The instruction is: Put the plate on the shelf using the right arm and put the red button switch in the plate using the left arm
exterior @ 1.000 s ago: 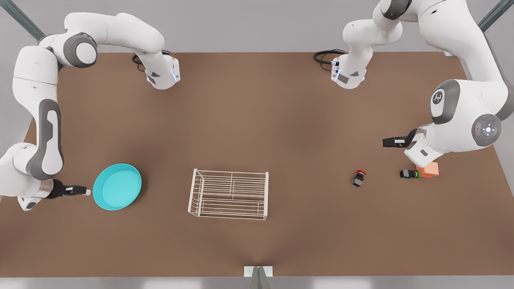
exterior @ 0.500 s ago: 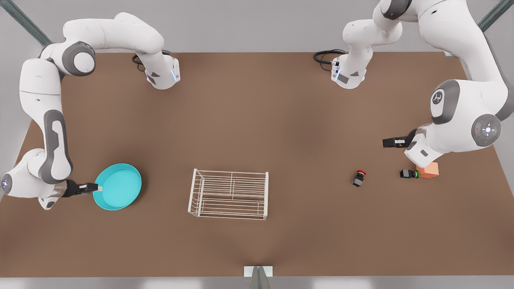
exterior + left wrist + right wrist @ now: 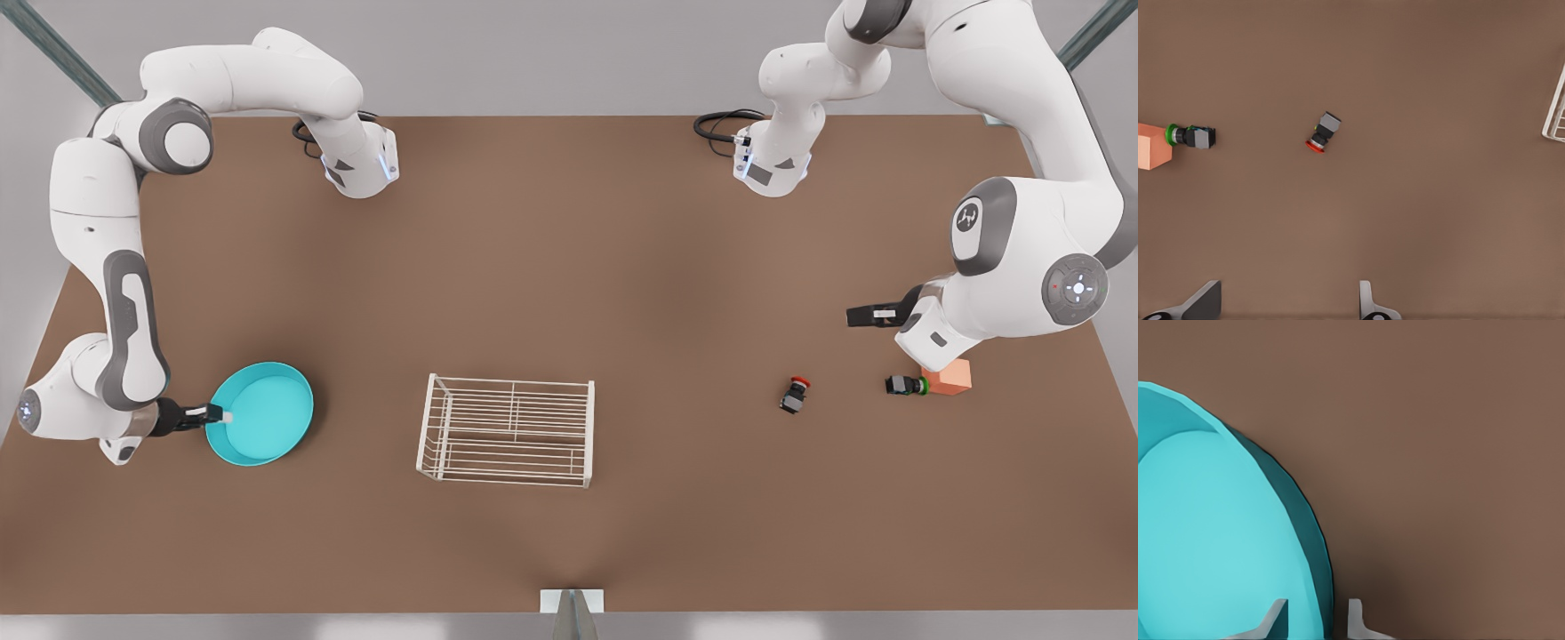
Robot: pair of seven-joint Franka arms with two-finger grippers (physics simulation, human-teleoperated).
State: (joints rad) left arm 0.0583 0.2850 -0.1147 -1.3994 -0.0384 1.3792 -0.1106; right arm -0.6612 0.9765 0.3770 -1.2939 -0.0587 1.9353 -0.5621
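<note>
The turquoise plate lies flat on the table at the front view's left. My right gripper is at the plate's outer edge, open, with one finger inside the rim and one outside. The white wire shelf stands mid-table with nothing on it. The red button switch lies on its side at the front view's right. My left gripper hovers open above the table, beyond the switch and apart from it.
A black switch with a green end lies against a salmon-orange cube near the left arm. Two arm bases stand at the table's far edge. Bare brown table lies between plate, shelf and switch.
My right gripper has moved toward the plate, from short of its edge to straddling the rim. The left arm, the plate and the switches have not moved.
</note>
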